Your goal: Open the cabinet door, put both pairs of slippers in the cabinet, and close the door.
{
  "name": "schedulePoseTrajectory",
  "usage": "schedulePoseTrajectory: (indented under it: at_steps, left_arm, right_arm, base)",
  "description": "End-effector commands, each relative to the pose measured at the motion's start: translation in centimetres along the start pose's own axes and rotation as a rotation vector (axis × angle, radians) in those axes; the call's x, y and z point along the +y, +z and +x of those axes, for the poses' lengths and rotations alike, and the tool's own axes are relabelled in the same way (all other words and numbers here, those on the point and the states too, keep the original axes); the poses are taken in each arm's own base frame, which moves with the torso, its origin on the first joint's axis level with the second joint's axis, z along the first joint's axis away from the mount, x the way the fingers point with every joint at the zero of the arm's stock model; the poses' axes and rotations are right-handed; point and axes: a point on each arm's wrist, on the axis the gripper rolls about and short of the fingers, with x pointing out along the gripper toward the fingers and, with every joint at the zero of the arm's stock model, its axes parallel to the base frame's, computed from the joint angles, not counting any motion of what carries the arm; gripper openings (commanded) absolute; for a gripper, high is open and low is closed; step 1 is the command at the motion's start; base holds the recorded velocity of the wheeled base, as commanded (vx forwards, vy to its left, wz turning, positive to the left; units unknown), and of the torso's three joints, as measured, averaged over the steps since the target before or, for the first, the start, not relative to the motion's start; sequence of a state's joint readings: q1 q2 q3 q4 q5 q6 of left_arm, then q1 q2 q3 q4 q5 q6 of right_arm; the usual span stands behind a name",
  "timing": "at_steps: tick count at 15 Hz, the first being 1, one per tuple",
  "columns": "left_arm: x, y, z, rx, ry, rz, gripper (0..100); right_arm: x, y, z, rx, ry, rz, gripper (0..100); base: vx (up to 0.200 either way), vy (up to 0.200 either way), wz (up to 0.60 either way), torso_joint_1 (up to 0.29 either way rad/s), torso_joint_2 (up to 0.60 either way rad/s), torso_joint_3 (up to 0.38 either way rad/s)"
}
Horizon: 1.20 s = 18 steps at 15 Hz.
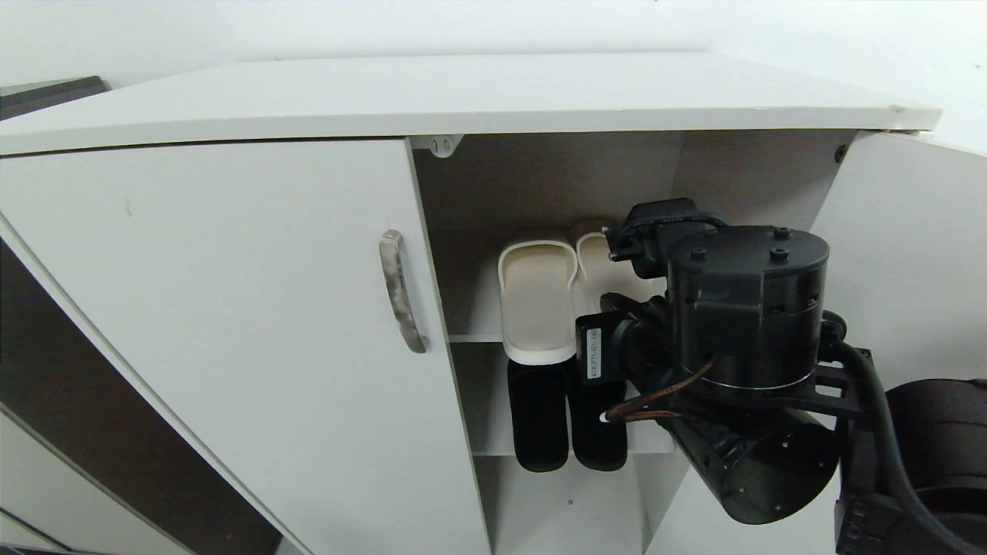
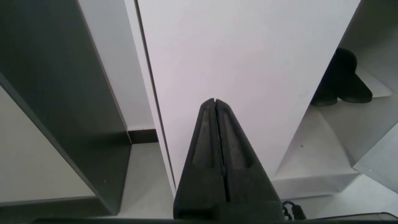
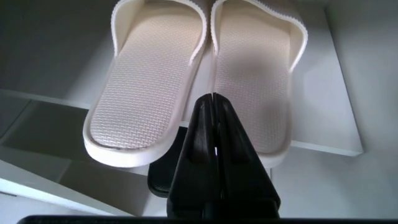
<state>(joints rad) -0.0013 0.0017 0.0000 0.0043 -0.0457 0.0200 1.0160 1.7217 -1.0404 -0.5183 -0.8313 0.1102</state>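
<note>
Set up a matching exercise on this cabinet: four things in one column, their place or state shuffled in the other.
Things:
1. cream slippers
2. black slippers
3. left door
4. right door

Place or state:
A. swung open
B. on the lower shelf
C. shut
D. on the upper shelf

Pairs: 1-D, 2-B, 3-C, 4-A

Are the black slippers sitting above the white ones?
No, the black slippers sit one level lower in the cabinet, under the white slippers.
</note>
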Motion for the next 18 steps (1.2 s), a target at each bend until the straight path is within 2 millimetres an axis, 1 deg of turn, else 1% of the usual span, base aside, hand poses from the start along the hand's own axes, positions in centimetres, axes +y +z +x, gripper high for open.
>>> schedulePoseTrajectory:
  at_steps: [1,2,18]
  left_arm:
    - [0.00,0.00,0.00,0.000,-0.001,0.000,0]
    - [0.00,0.00,0.00,0.000,-0.001,0.001,0]
    - [0.00,0.00,0.00,0.000,-0.001,0.000,0]
  right_arm:
    - [0.08,-0.20,0.05,0.004,0.000,-0.004,0]
    - [0.08,-0.20,0.05,0.004,0.000,-0.004,0]
    - [-0.03,-0.97,0.06,0.023,0.012,-0.023,0]
  base:
    - [0.000,0.000,0.00,0.000,0.00,0.000]
    - [0.000,0.000,0.00,0.000,0.00,0.000]
    - [-0.200,0.000,0.00,0.004,0.00,0.003]
